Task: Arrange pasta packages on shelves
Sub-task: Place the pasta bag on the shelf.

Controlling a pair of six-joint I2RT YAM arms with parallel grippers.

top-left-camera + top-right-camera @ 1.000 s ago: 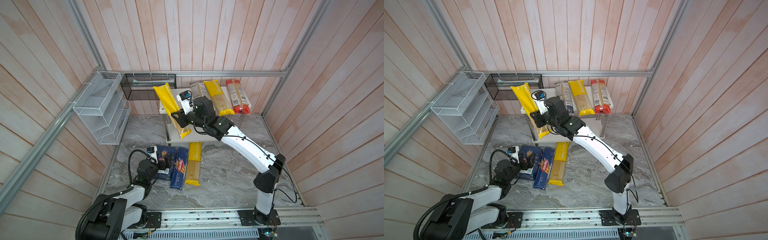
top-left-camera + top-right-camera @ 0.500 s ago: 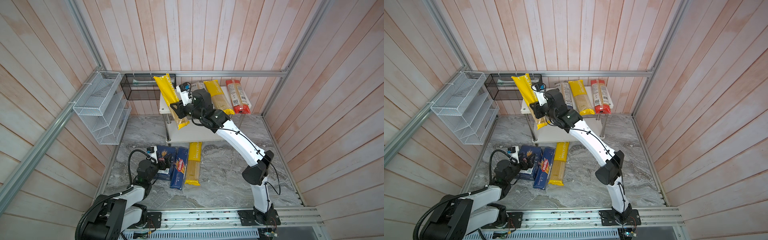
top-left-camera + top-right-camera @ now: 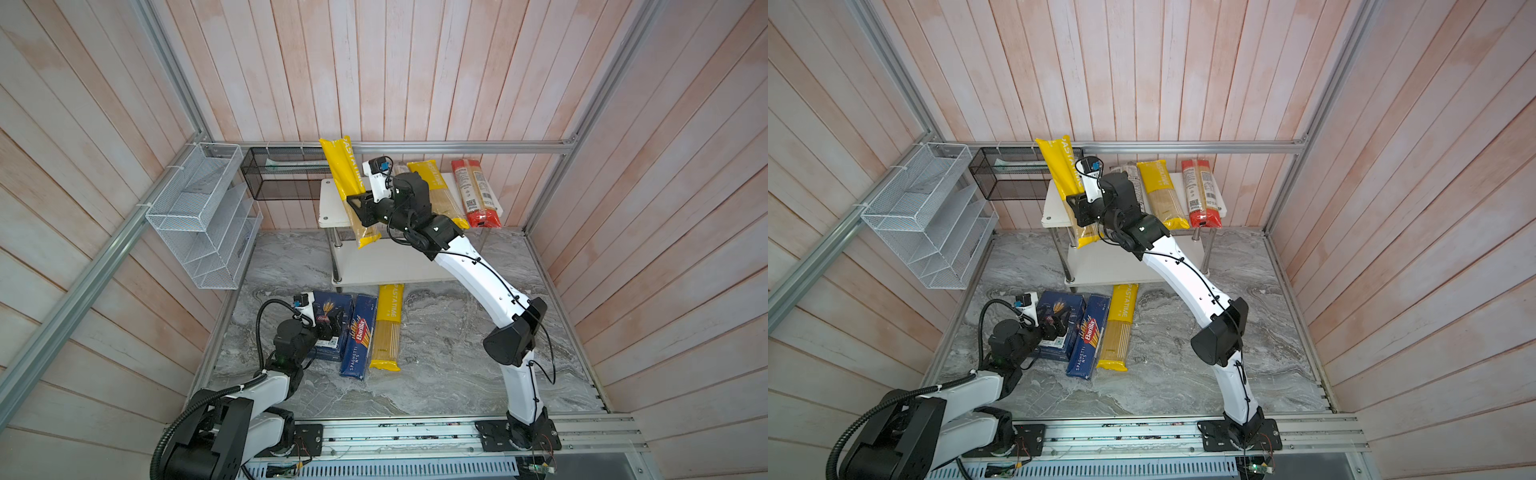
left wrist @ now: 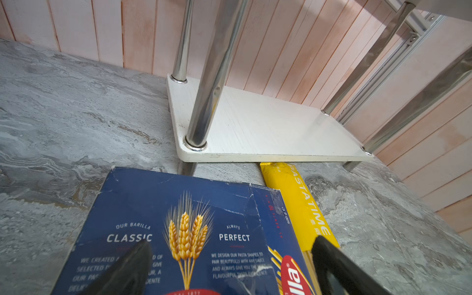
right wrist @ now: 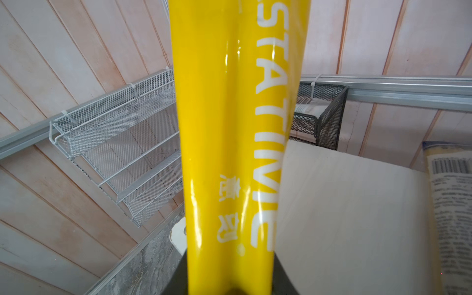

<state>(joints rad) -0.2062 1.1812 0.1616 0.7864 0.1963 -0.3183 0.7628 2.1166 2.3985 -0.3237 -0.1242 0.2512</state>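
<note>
Placing step: the right gripper (image 3: 360, 207), clamped on a yellow PASTATIME bag (image 3: 341, 166), holds it tilted over the shelves (image 3: 330, 203) at upper centre; next, lay it flat there. Lower left, the left gripper (image 4: 229, 275) gapes wide over the Barilla box (image 4: 178, 217)

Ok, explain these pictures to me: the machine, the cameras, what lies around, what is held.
Two white robot arms stand on a rail, each ending in a two-fingered hand. The two wide pictures come from two cameras overhead; the close ones from a camera on each wrist. The right hand is shut on a yellow PASTATIME bag, tilted over the white two-tier rack. Its top board carries another PASTATIME bag, a red-ended bag and a clear bag, mostly hidden. On the marble floor lie a wide Barilla box, a Barilla spaghetti pack and a third PASTATIME bag. The left hand is open above the box.
</note>
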